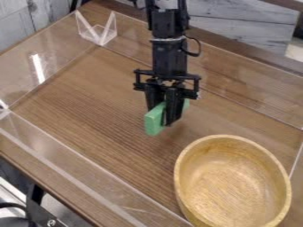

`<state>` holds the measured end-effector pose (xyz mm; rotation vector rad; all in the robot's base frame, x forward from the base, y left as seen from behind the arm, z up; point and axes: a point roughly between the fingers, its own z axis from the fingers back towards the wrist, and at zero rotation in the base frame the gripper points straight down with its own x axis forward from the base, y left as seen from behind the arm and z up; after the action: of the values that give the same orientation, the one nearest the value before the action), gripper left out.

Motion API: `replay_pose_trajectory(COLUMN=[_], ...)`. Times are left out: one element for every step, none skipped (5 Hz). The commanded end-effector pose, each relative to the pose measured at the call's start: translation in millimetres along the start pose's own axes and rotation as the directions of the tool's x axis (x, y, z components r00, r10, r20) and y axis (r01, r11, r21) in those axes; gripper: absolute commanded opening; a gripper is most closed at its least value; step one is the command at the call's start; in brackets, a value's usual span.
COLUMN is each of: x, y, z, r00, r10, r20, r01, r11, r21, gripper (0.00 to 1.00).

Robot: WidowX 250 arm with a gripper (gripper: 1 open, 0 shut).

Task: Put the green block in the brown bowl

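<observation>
The green block (155, 121) hangs tilted just above the wooden table, pinched around its middle by my gripper (164, 110), which is shut on it. The black arm comes down from the top of the view and its fingers hide the block's middle part. The brown bowl (232, 183) sits at the lower right, empty, with its near rim a short way right of and below the block.
A clear plastic wall (71, 173) borders the wooden table (89, 97) along the left and front. A clear stand (97, 28) is at the back left. A grey ledge (254, 31) runs behind the arm.
</observation>
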<state>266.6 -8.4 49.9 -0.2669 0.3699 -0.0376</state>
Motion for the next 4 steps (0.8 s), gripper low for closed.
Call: replay_pose_trajectory(x=[5.3, -8.1, -29.4, -62.3], y=[-6.2, -26.3, -63.4, -119.7], z=[26.1, 35.5, 55.8, 59.6], r00=[0.994, 0.991, 0.985, 0.971], r10=[-0.048, -0.08, -0.128, -0.21], r20=[0.102, 0.109, 0.118, 0.117], r01=[0.047, 0.079, 0.125, 0.205], r11=[0.999, 0.997, 0.992, 0.977], r21=[0.015, 0.013, 0.026, 0.054], gripper=[0.0, 0.0, 0.0, 0.0])
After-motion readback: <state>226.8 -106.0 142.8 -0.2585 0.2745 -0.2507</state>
